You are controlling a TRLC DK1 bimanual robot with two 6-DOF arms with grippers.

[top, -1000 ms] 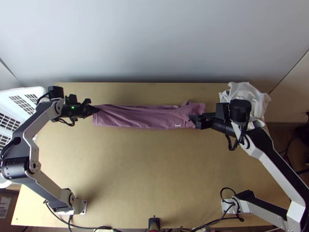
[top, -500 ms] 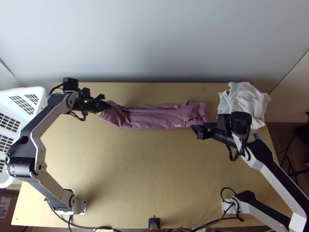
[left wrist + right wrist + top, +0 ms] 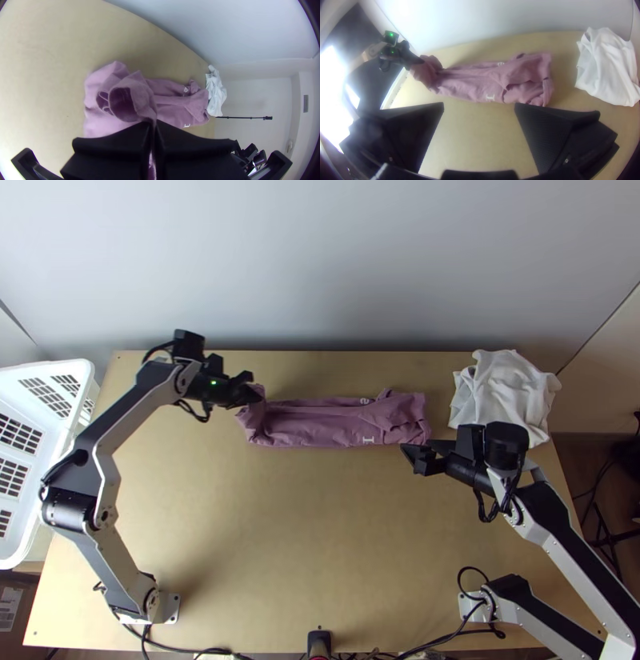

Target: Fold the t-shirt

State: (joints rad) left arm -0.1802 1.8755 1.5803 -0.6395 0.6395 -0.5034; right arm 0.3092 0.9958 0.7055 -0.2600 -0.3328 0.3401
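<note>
Probably light, soft and floppy, the t-shirt [image 3: 320, 422] has one end pinched in the left tool [image 3: 152, 122], the rest lying from there as a narrow strip towards the right tool [image 3: 480, 105], spread just beside its other end. Loose layers could slump; best gripped through all of them, near the corners.

The left arm [image 3: 132, 414] has silver-grey links, a stout black cylindrical joint [image 3: 68, 510] and a green light [image 3: 214, 382] glowing beside its black gripper [image 3: 246, 396]. The right arm [image 3: 562, 522] pairs black with pale, screw-dotted links; black cables [image 3: 481, 510] loop near its wrist. Its gripper [image 3: 422, 460] has broad, wedge-shaped black fingers, finely textured inside.
</note>
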